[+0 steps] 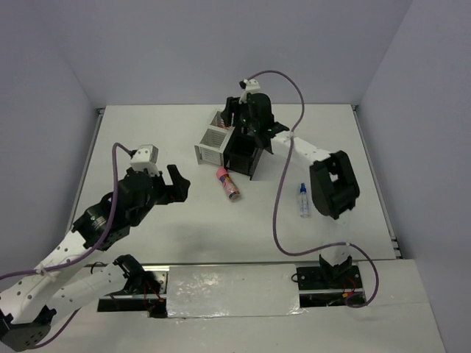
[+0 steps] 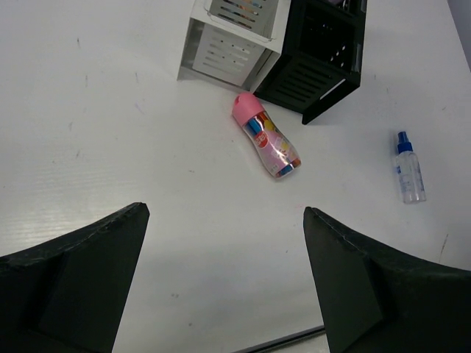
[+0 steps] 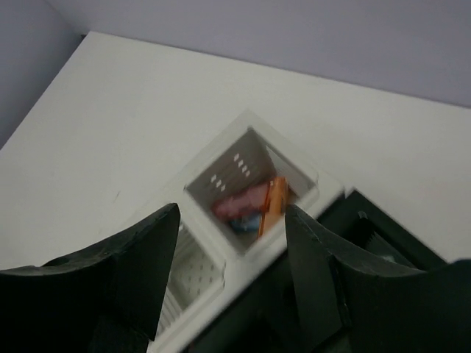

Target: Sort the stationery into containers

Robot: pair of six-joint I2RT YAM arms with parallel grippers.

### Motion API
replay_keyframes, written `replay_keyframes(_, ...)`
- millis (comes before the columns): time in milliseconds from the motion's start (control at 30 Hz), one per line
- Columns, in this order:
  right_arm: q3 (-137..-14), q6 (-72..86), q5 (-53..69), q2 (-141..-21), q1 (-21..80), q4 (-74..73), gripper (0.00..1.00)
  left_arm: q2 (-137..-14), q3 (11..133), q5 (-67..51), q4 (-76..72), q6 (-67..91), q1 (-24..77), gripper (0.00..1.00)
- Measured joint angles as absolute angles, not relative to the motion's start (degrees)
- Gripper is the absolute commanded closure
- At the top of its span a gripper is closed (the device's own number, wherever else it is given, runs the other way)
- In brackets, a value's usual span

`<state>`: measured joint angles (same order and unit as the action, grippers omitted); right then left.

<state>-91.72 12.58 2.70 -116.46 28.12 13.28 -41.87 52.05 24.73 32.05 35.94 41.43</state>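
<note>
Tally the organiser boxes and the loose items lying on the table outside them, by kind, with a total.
Organiser boxes: 2, the white box and the black box
Pink tube: 1
Blue-capped clear bottle: 1
Total: 4

i work in a robot lab, inside a small test cell rather than a home or an office. my table [image 1: 147, 147] is a plain white slab, boxed in on three sides by flat, pale lavender walls [image 1: 221, 44]. my left arm [image 1: 125, 202] and right arm [image 1: 335, 184] are bolted side by side at its near edge. purple cables [image 1: 277, 213] loop loose over the top, and a crinkled silver sheet [image 1: 228, 294] lies between the mounts.
</note>
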Motion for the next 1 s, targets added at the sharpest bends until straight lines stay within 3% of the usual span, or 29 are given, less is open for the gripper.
replay_keyframes(100,-85.2,14.1,1.5,-106.1,28.1,8.4,0.19,-46.7,52.1,24.4,29.8,38.9,41.4,0.01)
replay_keyframes(167,-84.6,15.8,-0.8,-97.7,28.2,1.6,0.18,-53.7,52.6,23.8,28.3,42.4,41.6,0.01)
replay_keyframes(233,-84.2,17.6,-3.0,-89.1,28.3,-4.2,0.01,-61.6,54.3,24.4,27.9,46.0,42.6,0.01)
replay_keyframes(400,-74.9,20.6,-7.9,-66.0,28.3,-12.8,0.00,-82.9,62.8,28.9,30.0,56.4,49.5,0.01)
replay_keyframes(533,-66.2,21.8,-8.3,-54.8,28.7,-20.0,0.00,-93.7,70.8,33.1,32.3,63.8,52.2,0.01)
replay_keyframes(1000,-56.5,22.3,2.2,-42.6,29.5,-29.0,0.00,-112.9,80.8,39.4,34.7,72.2,51.1,0.06)
